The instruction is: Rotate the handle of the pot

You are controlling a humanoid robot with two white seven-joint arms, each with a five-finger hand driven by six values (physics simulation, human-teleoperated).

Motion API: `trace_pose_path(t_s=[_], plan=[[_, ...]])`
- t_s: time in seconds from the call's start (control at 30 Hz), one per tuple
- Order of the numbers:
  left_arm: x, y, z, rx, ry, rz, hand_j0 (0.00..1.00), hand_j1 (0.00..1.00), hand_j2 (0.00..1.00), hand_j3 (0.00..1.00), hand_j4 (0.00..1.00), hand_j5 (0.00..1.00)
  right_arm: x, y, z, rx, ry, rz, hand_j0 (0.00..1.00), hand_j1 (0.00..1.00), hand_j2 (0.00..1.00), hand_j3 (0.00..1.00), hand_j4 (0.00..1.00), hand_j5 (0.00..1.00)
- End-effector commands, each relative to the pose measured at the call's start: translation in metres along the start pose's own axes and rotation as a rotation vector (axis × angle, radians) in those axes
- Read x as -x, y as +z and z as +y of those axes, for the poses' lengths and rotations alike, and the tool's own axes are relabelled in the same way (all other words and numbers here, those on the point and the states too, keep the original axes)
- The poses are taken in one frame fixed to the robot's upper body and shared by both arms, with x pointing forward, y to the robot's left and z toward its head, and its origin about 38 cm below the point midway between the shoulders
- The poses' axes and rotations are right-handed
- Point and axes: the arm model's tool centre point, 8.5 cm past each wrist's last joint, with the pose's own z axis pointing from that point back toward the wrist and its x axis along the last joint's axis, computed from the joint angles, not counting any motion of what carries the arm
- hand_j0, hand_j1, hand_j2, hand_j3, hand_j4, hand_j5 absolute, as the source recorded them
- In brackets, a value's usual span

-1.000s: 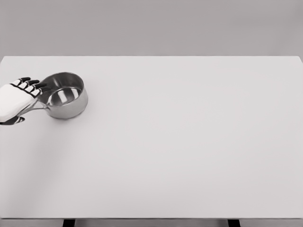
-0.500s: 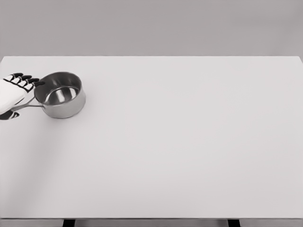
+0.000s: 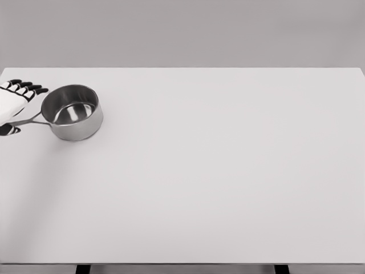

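One steel pot stands upright on the white table, far over at the left and toward the back half of the surface, its open mouth facing up so the shiny inside bottom shows. It has a single thin handle, and that handle sticks out from the pot's left side toward the left edge of the view, dropping very slightly toward the near side as it goes; so the long axis of pot and handle together runs nearly straight left to right across the table, handle end on the left. The left hand comes in at that left edge, only partly in view, a white palm with dark-tipped fingers reaching to the right toward the pot's rim. The fingers lie side by side and mostly straight, not curled, with the tips just beside the rim at its upper left; the outer end of the handle runs in under the palm, and a dark thumb tip shows below it. Whether the hand actually pinches the handle I cannot tell from here, since the contact is hidden by the palm. There is just the one pot, one handle and one hand to count.
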Motion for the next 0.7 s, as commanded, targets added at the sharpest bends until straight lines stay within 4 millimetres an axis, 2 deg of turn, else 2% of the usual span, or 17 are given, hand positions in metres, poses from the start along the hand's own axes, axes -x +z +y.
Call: trace_pose_path(t_s=[0.0, 0.4, 0.67], plan=[[0.002, 0.000, -0.003, 0.005, 0.008, 0.005, 1.00, 1.00, 1.00, 1.00, 1.00, 1.00, 0.000, 0.000, 0.000, 0.000, 0.000, 0.000, 1.00, 1.00, 1.00, 1.00, 1.00, 1.00], [0.012, -0.005, 0.000, 0.002, 0.020, 0.027, 1.00, 1.00, 1.00, 1.00, 1.00, 1.00, 0.000, 0.000, 0.000, 0.001, 0.000, 0.000, 1.00, 1.00, 1.00, 1.00, 1.00, 1.00], [0.016, -0.016, 0.000, -0.001, 0.042, 0.036, 1.00, 1.00, 1.00, 1.00, 1.00, 1.00, 0.000, 0.000, 0.000, 0.000, 0.000, -0.001, 1.00, 1.00, 1.00, 1.00, 1.00, 1.00]])
